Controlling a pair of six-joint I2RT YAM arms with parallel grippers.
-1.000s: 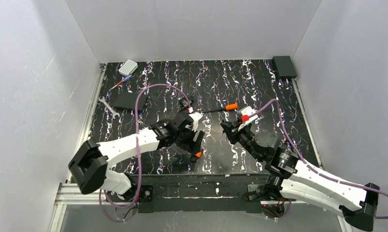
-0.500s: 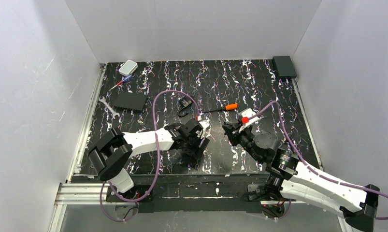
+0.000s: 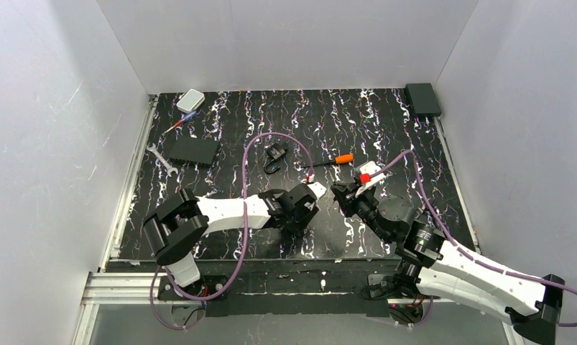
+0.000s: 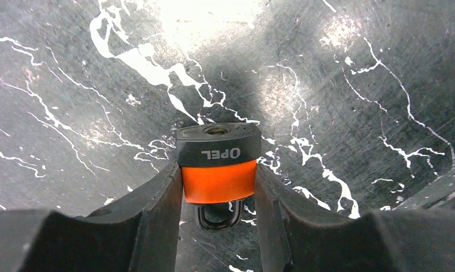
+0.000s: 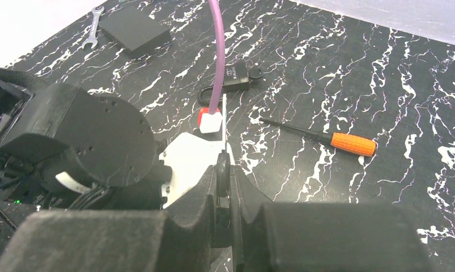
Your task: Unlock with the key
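A small orange padlock (image 4: 218, 180) with a black base marked OPEL sits between the black fingers (image 4: 157, 209) of my left gripper (image 4: 218, 168), which is shut on its two sides. Its keyhole end points away from the wrist, and its shackle points back between the fingers. In the top view the left gripper (image 3: 308, 207) hides the padlock. My right gripper (image 5: 223, 163) is shut on the key (image 5: 222, 173), whose black head is pinched edge-on with the thin blade pointing forward. The right gripper (image 3: 340, 192) hovers just right of the left one.
A second, black padlock (image 3: 274, 156) lies behind the grippers, with an orange-handled screwdriver (image 3: 340, 159) to its right. At the left are a silver wrench (image 3: 160, 159) and a flat black box (image 3: 192, 149). A white case (image 3: 190, 99) and a black box (image 3: 422, 98) sit at the back corners.
My left arm swung right and down over the orange padlock, which lay on the table, and its jaws closed on it. The right gripper, holding the key, barely moved.
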